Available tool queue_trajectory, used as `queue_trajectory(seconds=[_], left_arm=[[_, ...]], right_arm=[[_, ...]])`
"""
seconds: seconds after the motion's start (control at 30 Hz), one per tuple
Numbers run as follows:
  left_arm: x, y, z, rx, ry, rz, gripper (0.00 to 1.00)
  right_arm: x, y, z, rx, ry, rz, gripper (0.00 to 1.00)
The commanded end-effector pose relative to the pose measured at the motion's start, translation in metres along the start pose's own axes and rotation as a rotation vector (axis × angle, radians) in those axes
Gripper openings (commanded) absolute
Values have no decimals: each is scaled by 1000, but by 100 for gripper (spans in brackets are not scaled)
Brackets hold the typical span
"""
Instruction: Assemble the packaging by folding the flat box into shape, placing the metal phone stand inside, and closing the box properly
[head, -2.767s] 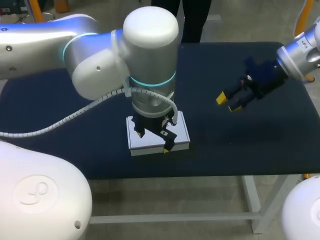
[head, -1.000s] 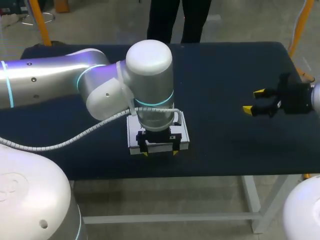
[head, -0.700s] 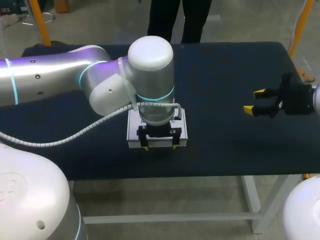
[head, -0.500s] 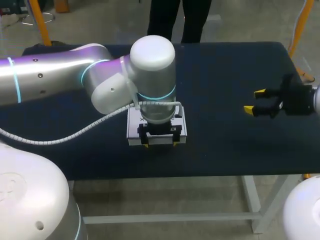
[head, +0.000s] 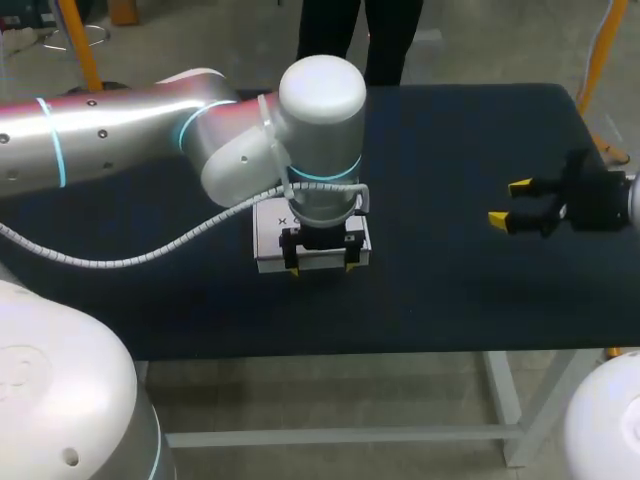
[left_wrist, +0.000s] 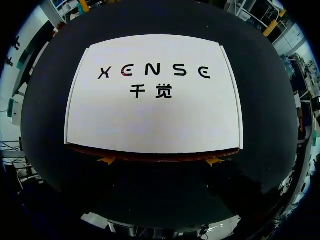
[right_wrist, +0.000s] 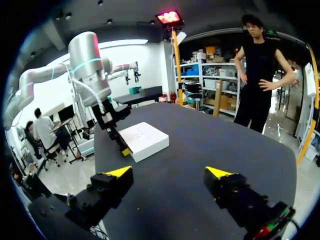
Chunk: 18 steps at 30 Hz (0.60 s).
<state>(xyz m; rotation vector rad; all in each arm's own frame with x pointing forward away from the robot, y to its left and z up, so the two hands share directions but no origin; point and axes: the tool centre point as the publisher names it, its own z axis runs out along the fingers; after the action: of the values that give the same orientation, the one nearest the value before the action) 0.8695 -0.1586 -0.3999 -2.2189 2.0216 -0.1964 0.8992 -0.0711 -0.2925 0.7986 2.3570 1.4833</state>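
Two yellow tips of the left gripper (head: 321, 268) stand wide apart, clamped on nothing. Both point down at the near edge of the box (head: 270, 230), one toward each front corner. In the left wrist view the gripper (left_wrist: 160, 161) shows only as those tips, peeking out from under the box's (left_wrist: 155, 100) near edge; whether they touch it cannot be told. The box is white, shut, with dark print on its lid, and lies flat on the dark table (head: 450, 130), near its front middle. The left arm rises over it. Well apart, by the table's right side, the right gripper (head: 507, 203) hangs above the cloth, jaws apart and empty. Its wrist view shows the gripper (right_wrist: 169, 171) facing the box (right_wrist: 145, 139).
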Motion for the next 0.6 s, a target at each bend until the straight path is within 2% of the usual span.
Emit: queue_trajectory(seconds=[0.03,0.3,0.6], left_arm=[[5,-19,7,-26,-12,1,100],[2,-52,9,-24,-5,3,100],[-1,-100,13,-36,-36,0,100]], right_arm=[[0,-1,-1,-6,3,-1,100],[0,-1,-1,-6,3,-1,100],[0,-1,-1,-6,3,-1,100]])
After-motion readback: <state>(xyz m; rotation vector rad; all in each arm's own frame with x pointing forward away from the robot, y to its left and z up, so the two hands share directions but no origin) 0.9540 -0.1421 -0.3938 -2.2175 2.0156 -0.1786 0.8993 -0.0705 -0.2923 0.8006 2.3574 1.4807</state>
